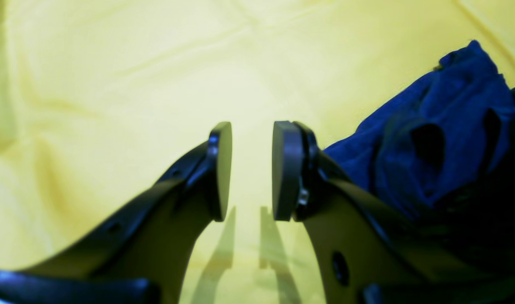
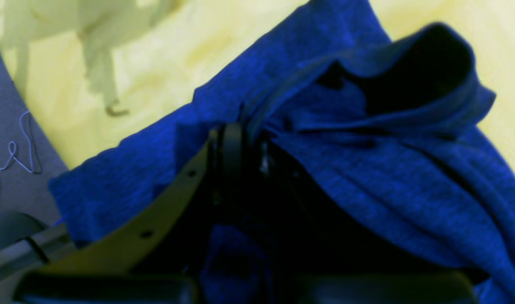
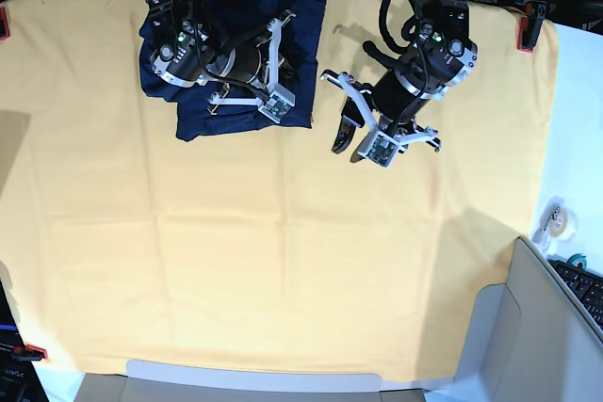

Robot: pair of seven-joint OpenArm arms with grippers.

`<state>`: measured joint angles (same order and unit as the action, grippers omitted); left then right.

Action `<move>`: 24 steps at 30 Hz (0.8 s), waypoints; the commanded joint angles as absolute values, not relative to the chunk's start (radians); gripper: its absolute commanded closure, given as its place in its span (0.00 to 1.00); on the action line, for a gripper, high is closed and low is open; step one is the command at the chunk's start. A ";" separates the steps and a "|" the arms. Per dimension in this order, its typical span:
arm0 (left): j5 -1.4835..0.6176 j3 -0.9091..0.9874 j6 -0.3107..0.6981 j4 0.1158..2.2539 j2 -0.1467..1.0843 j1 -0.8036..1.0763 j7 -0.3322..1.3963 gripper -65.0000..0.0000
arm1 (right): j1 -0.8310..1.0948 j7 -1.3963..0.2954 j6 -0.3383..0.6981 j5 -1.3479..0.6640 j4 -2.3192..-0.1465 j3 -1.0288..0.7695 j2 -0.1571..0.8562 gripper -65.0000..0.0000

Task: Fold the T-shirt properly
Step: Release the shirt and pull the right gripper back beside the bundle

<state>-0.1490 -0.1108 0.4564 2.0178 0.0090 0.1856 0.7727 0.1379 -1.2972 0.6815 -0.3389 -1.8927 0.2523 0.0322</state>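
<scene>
The dark navy T-shirt (image 3: pixel 294 33) lies bunched and partly folded at the far left of the yellow cloth (image 3: pixel 283 261). My right gripper (image 3: pixel 222 99) is above it. In the right wrist view its fingers (image 2: pixel 232 143) stand close together, with navy fabric (image 2: pixel 367 177) gathered between and over them. My left gripper (image 3: pixel 348 142) hovers over bare cloth to the right of the shirt, open and empty. In the left wrist view its pads (image 1: pixel 221 169) stand apart, and the shirt's edge (image 1: pixel 451 126) lies off to the right.
The yellow cloth (image 1: pixel 113 84) covers the whole table and is held by red clamps (image 3: pixel 524 31) at its corners. A tape roll (image 3: pixel 556 218) and a keyboard (image 3: pixel 584 281) sit off the table's right edge. A grey box (image 3: pixel 528 327) stands at the front right.
</scene>
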 commanded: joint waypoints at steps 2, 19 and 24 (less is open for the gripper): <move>-0.162 -0.102 0.458 2.040 0.007 0.176 0.743 0.77 | 0.128 -1.280 0.687 -0.357 -1.903 0.254 0.028 0.77; -0.162 -0.102 0.458 2.040 0.005 0.179 0.748 0.77 | 0.114 -1.280 0.688 -0.364 -2.018 0.248 0.025 0.36; -0.162 -0.102 0.458 2.038 0.008 0.188 0.746 0.77 | 0.117 -1.280 0.688 -0.383 -2.040 0.081 0.019 0.36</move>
